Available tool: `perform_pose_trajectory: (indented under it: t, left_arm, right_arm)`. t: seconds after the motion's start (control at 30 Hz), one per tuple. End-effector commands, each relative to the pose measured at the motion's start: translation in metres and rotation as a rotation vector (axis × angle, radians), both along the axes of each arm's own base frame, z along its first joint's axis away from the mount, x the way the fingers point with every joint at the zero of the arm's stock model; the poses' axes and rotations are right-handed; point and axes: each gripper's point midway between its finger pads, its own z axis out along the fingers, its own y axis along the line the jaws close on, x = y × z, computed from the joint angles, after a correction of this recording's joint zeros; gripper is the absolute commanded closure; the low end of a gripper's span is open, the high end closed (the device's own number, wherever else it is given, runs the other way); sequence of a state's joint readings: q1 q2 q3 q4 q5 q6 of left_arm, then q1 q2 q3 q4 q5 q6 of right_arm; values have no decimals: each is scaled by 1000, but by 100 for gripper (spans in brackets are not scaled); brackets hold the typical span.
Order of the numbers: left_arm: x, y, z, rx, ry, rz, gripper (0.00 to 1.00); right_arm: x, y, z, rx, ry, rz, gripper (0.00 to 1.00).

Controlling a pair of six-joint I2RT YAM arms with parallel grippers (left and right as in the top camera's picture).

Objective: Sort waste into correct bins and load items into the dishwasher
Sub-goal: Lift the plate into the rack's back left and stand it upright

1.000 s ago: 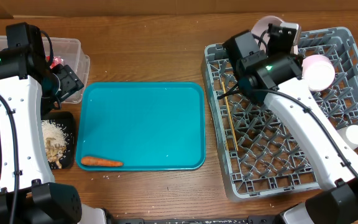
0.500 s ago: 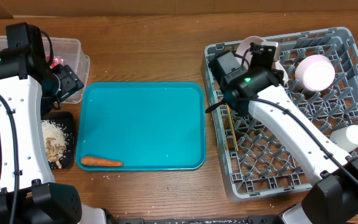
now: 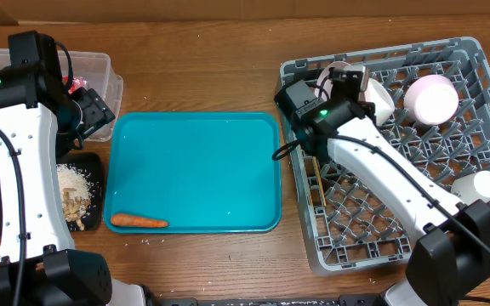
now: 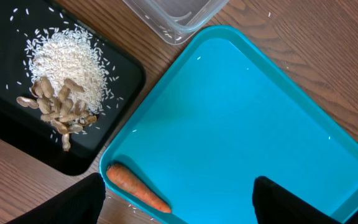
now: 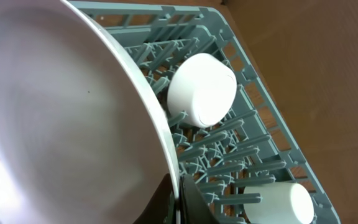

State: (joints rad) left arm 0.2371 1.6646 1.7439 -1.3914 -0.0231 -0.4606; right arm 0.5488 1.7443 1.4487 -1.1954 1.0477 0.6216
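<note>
right tool (image 3: pixel 350 82) gripping plate (image 5: pixel 55 112), over rack (image 3: pixel 398 212)

even bright light, soft shadows

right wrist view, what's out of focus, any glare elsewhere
Right wrist: the plate up close is soft and washed out, the upturned bowl and rack sharp. Overhead: that bowl glares nearly white. Left wrist: the fingers are dark blurs.
</note>
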Motion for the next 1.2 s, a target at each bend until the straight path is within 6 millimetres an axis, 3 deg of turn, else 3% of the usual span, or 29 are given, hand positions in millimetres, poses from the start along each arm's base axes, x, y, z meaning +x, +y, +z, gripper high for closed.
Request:
perform_pose_trajectory:
  t: [0.0, 0.1, 0.3, 0.5, 0.7, 0.83, 0.97, 1.17]
  left_arm:
    - [1, 0, 6, 12, -17, -18, 22]
    - [1, 1, 6, 16, -17, -19, 22]
    - [1, 1, 6, 20, -18, -18, 22]
    - [2, 2, 7, 21, -23, -18, 22]
    - [0, 1, 6, 18, -11, -18, 21]
    - [-5, -1, 5, 7, 8, -20, 18]
    - [-11, -8, 3, -26, 33, -27, 18]
    - [-27, -26, -7, -83, 107, -56, 18]
  right_arm:
    - [-8, 34, -8, 13, 20, 90, 96]
    - [-16, 60, -15, 52, 48, 156, 95]
    - [-38, 113, -32, 164, 123, 289, 47]
    - [-40, 124, -24, 176, 108, 316, 35]
    - [-34, 126, 10, 318, 45, 309, 24]
    - [-28, 113, 43, 469, -14, 279, 21]
    - [-18, 74, 72, 576, -77, 214, 15]
    - [-19, 19, 71, 744, 35, 206, 0]
